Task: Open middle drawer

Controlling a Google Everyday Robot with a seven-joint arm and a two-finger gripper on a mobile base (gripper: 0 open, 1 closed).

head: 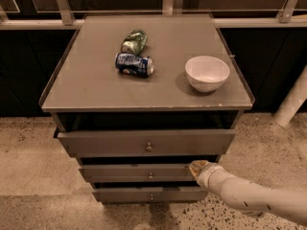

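Note:
The grey cabinet has three drawers under its top. The middle drawer point(120, 172) is the slim second front with a small round knob point(150, 175) at its centre; a dark gap shows above it. The top drawer point(96, 143) above is taller and stands pulled out a little. The lowest drawer point(124, 195) is below. My gripper point(194, 167) comes in from the lower right on a white arm point(249, 198) and sits at the right part of the middle drawer's front, near its upper edge, right of the knob.
On the cabinet top point(86, 75) lie a blue can point(134, 63) and a green can point(134, 41) on their sides, and a white bowl point(207, 73) stands at the right. A white post point(292, 104) stands at the right. The floor is speckled stone.

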